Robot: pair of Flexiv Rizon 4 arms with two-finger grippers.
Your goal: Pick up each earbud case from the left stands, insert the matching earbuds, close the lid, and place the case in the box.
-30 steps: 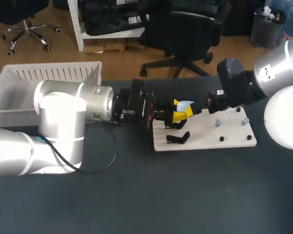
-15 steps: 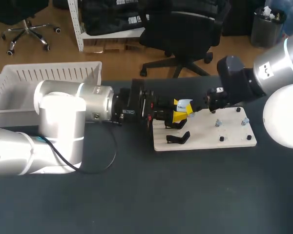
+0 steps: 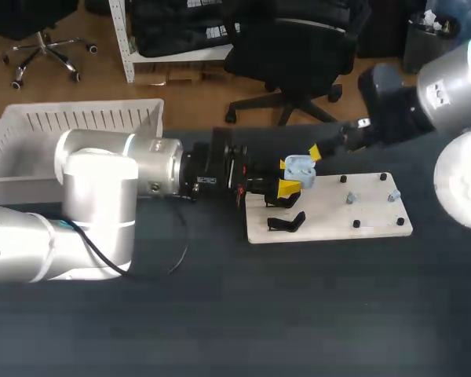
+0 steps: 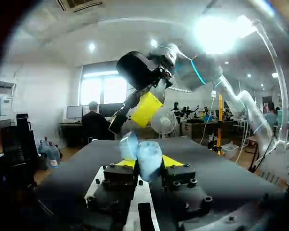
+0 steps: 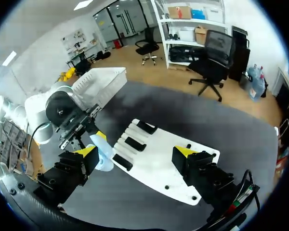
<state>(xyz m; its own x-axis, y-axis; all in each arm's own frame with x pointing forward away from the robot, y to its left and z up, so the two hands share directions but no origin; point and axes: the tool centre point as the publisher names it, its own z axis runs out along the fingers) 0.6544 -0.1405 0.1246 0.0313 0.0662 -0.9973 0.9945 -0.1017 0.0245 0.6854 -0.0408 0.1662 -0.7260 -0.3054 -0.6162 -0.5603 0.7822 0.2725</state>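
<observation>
Horizontally, left gripper point(image 3: 289, 177) clasping earbud case point(image 3: 301, 167)

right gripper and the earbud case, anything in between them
Nothing: in the head view only a bare gap parts the open right gripper from the earbud case, clamped in the left gripper. The left wrist view agrees.

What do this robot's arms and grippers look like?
The left arm and right arm are thick silver-white tubes with rounded joints; the right bears a thin blue ring, the left a looping black cable. The left gripper and right gripper are black blocks with two yellow-tipped fingers.
</observation>
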